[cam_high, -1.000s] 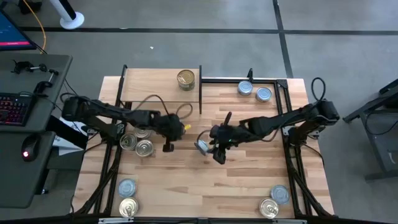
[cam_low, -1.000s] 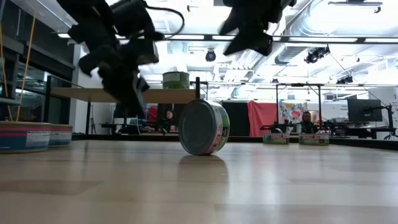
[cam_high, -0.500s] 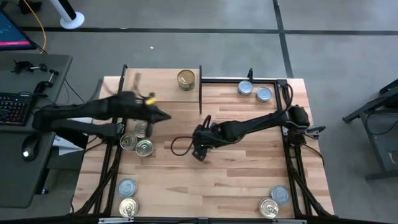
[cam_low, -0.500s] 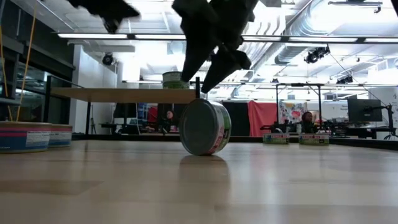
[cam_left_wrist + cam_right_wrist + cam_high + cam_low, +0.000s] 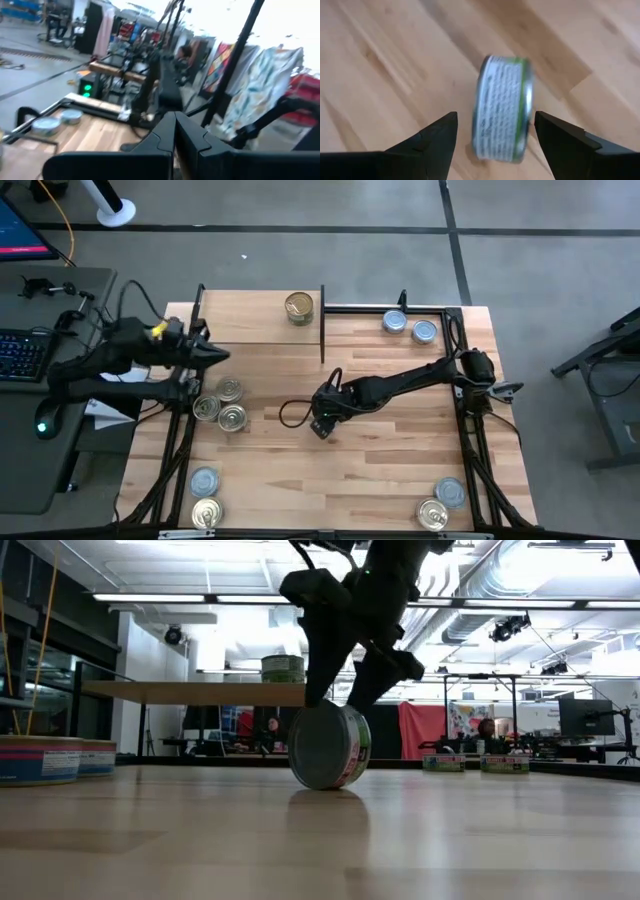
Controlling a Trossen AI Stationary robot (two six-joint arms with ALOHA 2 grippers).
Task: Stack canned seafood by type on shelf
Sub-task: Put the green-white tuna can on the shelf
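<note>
Since a second ago, the left arm has swung away from the table's middle to the left edge beside the shelf, while the right arm has reached farther in and lowered its gripper over a tin standing on its edge.

High view: the left gripper [image 5: 215,353] sits clenched just off the shelf's [image 5: 250,330] left end, holding nothing. The right gripper [image 5: 318,422] is at mid-table, hiding the tin beneath it. One gold-topped can [image 5: 298,307] stands on the shelf board. Three tins [image 5: 222,405] cluster near the left edge, two more [image 5: 204,498] lie at the near left corner, a silver-topped pair [image 5: 410,327] at the far right, and another pair [image 5: 441,504] at the near right corner.

Low view: the tin on edge [image 5: 329,745], green-labelled, rests on the tabletop [image 5: 400,840] with the right gripper's fingers [image 5: 318,680] spread either side of its upper rim, not closed on it. The shelf stands behind, its can on top.

Left wrist view: the closed fingers [image 5: 172,135] point past the table frame into the room; two tins [image 5: 56,121] show on the wood.

Right wrist view: the released fingers [image 5: 437,135] flank the upright tin [image 5: 502,116], gaps visible on both sides.
</note>
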